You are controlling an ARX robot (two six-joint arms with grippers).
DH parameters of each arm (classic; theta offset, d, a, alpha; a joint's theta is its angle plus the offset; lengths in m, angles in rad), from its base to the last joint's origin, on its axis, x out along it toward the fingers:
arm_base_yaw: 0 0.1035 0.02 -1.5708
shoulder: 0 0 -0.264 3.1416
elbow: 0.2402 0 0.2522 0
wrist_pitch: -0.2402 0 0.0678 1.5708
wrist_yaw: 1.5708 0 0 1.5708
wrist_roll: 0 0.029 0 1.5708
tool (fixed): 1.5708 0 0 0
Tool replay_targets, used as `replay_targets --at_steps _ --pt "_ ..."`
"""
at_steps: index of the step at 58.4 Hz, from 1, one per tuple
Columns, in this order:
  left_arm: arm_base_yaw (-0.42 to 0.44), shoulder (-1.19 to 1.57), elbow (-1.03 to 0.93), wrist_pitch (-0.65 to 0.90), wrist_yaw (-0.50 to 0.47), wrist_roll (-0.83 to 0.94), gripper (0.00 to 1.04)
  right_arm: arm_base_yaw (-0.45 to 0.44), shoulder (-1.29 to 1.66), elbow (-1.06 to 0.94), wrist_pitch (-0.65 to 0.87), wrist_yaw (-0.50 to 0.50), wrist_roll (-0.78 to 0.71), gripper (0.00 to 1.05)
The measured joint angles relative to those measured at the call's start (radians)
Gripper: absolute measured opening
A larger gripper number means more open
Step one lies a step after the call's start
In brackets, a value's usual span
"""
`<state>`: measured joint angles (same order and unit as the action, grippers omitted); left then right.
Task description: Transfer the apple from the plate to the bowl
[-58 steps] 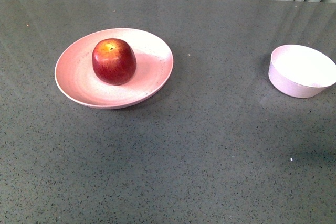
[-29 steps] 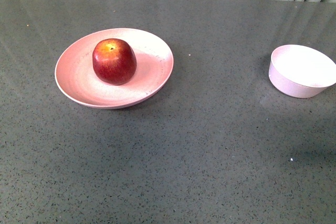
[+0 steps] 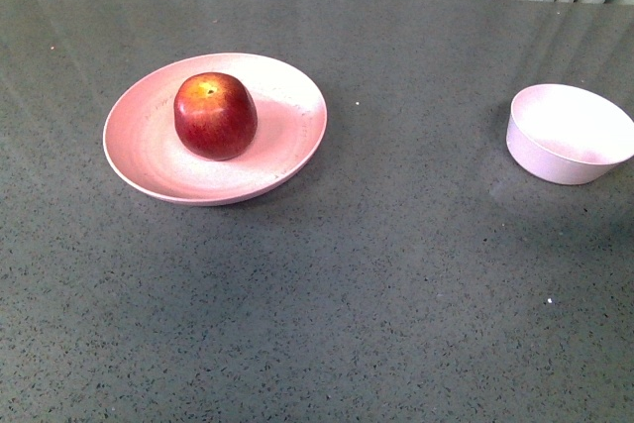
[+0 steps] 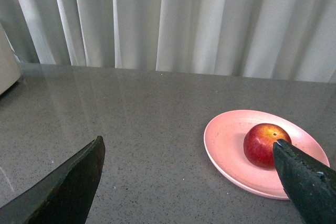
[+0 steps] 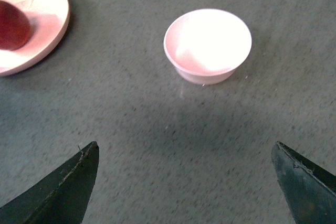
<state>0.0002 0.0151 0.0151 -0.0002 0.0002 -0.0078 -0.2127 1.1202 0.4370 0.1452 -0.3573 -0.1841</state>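
The dark red apple (image 3: 215, 115) sits on the wide pink plate (image 3: 287, 141) at the table's left. The small pale bowl (image 3: 568, 133) stands empty at the right. Neither arm shows in the front view. In the left wrist view the apple (image 4: 264, 145) rests on the plate (image 4: 226, 145), and my left gripper (image 4: 189, 145) is open and empty above bare table, short of the plate, one fingertip overlapping the apple in the picture. In the right wrist view my right gripper (image 5: 185, 148) is open and empty, short of the bowl (image 5: 207, 45); the plate (image 5: 44, 22) and apple (image 5: 11, 26) show at the edge.
The table is a dark grey speckled surface (image 3: 376, 274). Pale curtains (image 4: 173, 19) hang behind its far edge. A whitish object (image 4: 6, 61) stands at the edge of the left wrist view.
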Motion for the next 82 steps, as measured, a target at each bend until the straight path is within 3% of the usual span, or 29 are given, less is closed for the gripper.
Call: replay_targets --at_steps 12,26,43,53,73,82 --pt "0.0 0.0 0.0 0.0 0.0 0.0 0.96 0.021 0.372 0.154 0.172 0.116 -0.003 0.96" --pt "0.0 0.0 0.0 0.0 0.0 0.0 0.96 0.047 0.647 0.342 0.14 0.152 0.115 0.96" --pt "0.0 0.0 0.0 0.0 0.0 0.0 0.96 0.067 0.767 0.445 0.121 0.189 0.2 0.95" --pt "0.0 0.0 0.0 0.0 0.0 0.0 0.96 0.09 0.815 0.472 0.105 0.209 0.219 0.71" --pt "0.0 0.0 0.0 0.0 0.0 0.0 0.96 0.117 0.813 0.485 0.071 0.187 0.299 0.02" --pt "0.0 0.0 0.0 0.0 0.0 0.0 0.96 0.202 0.753 0.48 0.064 0.163 0.368 0.02"
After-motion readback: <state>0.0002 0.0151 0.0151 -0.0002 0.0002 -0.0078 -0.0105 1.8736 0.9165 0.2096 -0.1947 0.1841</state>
